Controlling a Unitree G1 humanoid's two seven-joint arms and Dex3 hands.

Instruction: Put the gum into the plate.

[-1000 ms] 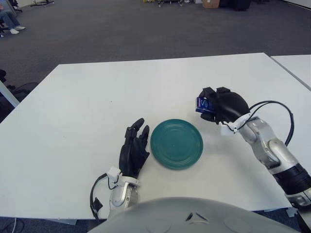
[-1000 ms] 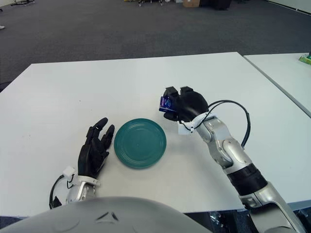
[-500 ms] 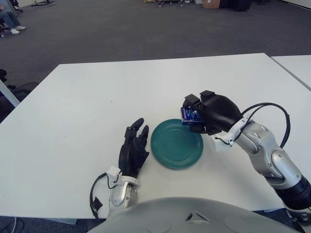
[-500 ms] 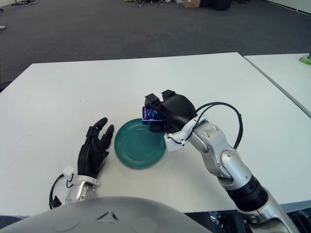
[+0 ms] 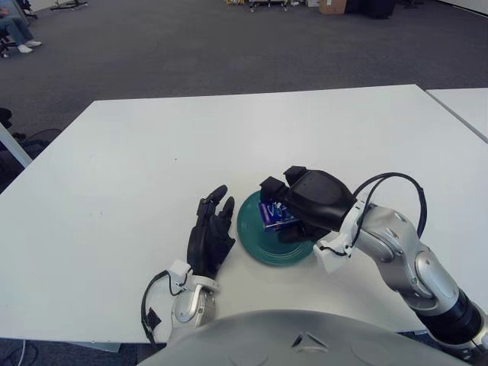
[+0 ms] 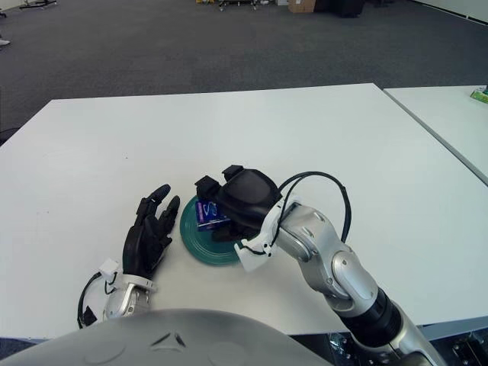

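Note:
A round teal plate (image 5: 258,242) lies on the white table (image 5: 229,137), near the front. My right hand (image 5: 284,207) is over the plate, shut on a small blue gum packet (image 5: 272,214), which it holds low above the plate's left half. The hand covers much of the plate. I cannot tell if the packet touches the plate. My left hand (image 5: 211,235) is held on its edge at the table just left of the plate, fingers stretched out and holding nothing.
A second white table (image 5: 465,103) stands to the right, across a narrow gap. Grey carpet lies beyond the table's far edge. A black cable loops off my right forearm (image 5: 396,248).
My right hand has carried the gum packet left and down, from right of the plate to low over the plate's left half. The left hand has not moved.

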